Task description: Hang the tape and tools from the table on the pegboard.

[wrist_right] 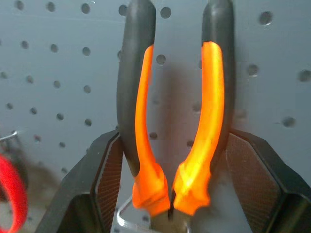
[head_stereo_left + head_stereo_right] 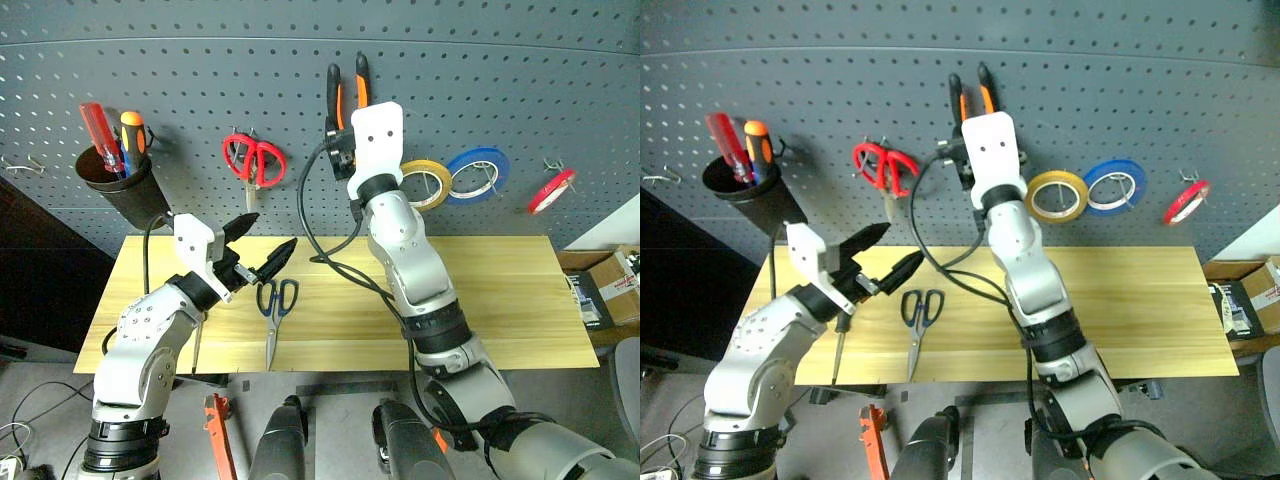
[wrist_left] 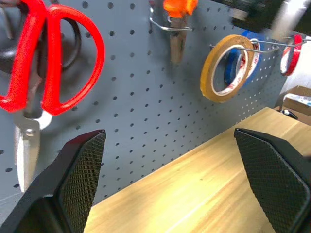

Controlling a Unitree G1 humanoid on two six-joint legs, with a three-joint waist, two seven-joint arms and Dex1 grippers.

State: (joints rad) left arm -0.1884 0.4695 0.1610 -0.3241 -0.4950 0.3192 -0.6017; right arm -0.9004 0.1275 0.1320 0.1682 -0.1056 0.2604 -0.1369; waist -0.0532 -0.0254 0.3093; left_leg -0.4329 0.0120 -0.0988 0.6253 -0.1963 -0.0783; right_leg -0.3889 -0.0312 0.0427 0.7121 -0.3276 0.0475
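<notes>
Pliers with smooth orange-and-black handles stand handles-up on a wire hook on the holed grey pegboard, the right gripper fingers flanking them, contact unclear, nose hidden. Dark-handled scissors lie flat on the pale plank table beside a half-hidden screwdriver. Left gripper spread wide, empty; thin red tape ring hangs on a peg; no readable writing

Even bright light, soft shadows on pegboard (bowed at edges), wrist cams blurry

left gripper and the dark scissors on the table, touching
Apart. The left eye view shows the left gripper open in the air above the dark scissors, wood showing between them.
</notes>
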